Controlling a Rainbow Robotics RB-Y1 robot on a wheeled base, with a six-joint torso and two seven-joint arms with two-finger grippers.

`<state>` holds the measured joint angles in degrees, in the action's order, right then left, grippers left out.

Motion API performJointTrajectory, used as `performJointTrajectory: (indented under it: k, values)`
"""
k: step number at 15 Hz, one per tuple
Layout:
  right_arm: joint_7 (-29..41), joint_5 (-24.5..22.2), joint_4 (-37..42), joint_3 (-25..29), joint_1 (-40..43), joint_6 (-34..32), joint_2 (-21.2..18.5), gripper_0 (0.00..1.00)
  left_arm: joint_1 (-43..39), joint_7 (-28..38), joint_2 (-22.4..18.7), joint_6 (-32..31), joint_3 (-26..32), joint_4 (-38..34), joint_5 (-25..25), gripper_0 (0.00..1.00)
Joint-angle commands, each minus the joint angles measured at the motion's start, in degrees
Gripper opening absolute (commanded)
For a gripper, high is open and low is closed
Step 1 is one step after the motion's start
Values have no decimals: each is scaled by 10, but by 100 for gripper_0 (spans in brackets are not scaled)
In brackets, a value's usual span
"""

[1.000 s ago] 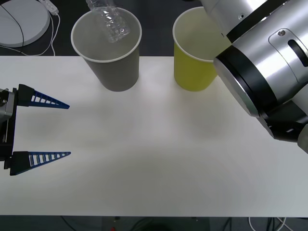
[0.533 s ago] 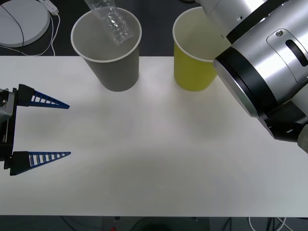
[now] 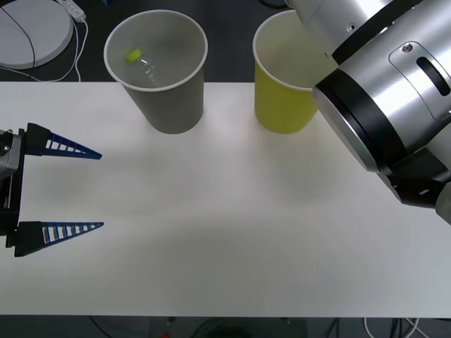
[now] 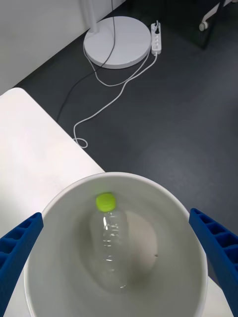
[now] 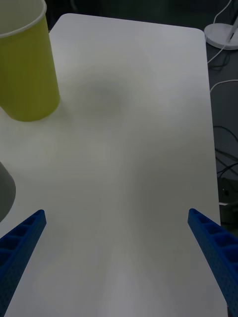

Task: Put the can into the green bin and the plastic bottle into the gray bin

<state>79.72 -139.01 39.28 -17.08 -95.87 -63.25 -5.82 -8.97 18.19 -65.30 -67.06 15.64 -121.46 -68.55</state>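
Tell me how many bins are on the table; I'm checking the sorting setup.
2. The gray bin stands at the table's far edge toward the robot's left, with the plastic bottle inside it. The green bin stands beside it to the right, partly hidden by the right arm.

I've got the white table (image 3: 232, 232) running across my front camera, its far edge meeting dark grey floor (image 4: 163, 99). Off the table's far left corner sits a round white lamp base (image 3: 32, 32), flat on that floor. From the right wrist camera, a white pole (image 4: 90, 15) rises out of the base, and a white power strip (image 4: 156, 37) lies just beside the base's rim. A thin white cable (image 4: 106, 104) snakes away from the base toward the table's edge, looping near it.
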Motion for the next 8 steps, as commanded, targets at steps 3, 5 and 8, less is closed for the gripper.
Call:
performJointTrajectory:
  k: [3, 5, 8]
  values:
    - [-62, 59, 4, 21, 17, -21, -25, 100, 0, 0, 0, 0, 0, 0, 0, 100]
    - [-80, 100, 36, 20, 33, -57, -54, 100, 0, 0, 0, 0, 0, 0, 0, 100]
    - [-82, 128, 138, 12, 80, -117, -110, 100, 0, 0, 0, 0, 0, 0, 0, 100]
